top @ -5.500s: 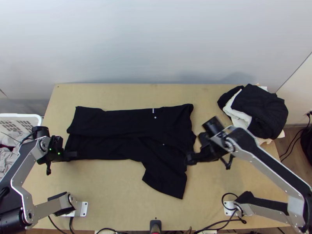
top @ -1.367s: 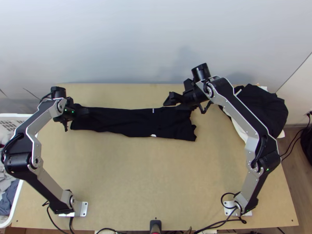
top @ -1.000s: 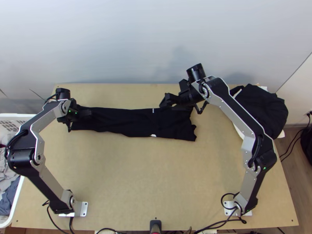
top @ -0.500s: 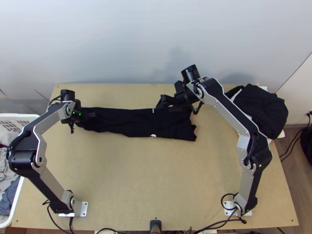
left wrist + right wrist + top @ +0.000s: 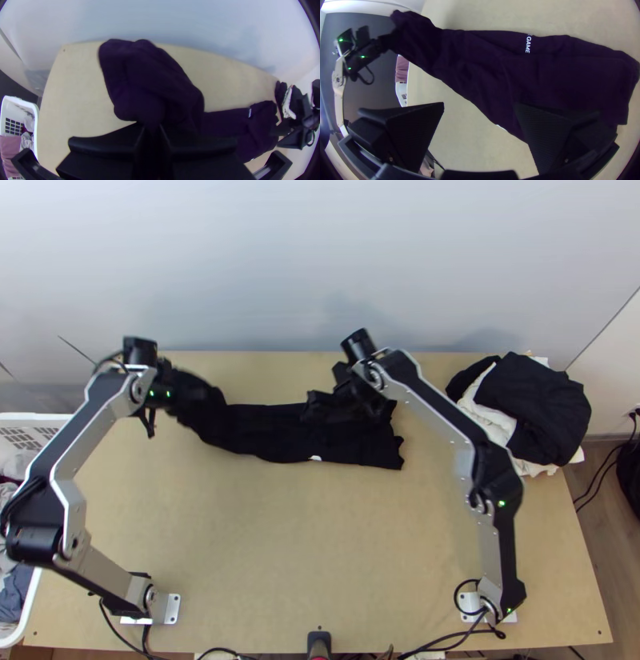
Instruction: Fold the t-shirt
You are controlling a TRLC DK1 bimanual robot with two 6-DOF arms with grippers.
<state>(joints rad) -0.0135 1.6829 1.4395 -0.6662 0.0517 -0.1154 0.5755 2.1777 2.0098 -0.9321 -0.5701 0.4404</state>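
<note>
T-shirt [image 5: 352,444] update: it's in a narrow folded strip on the table [image 5: 320,548], 10 round to about 1 o'clock. The 10 o'clock end was down a second ago; now the left hand [image 5: 152,126] has it clamped and lifted. Right hand [image 5: 480,104] has drifted to noon, fingers apart, empty. Looks like the crosswise fold is starting.

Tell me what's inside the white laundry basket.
The laundry basket holds a pink cloth, a whitish cloth and a blue-grey cloth. Whatever lies beneath them is covered.
</note>
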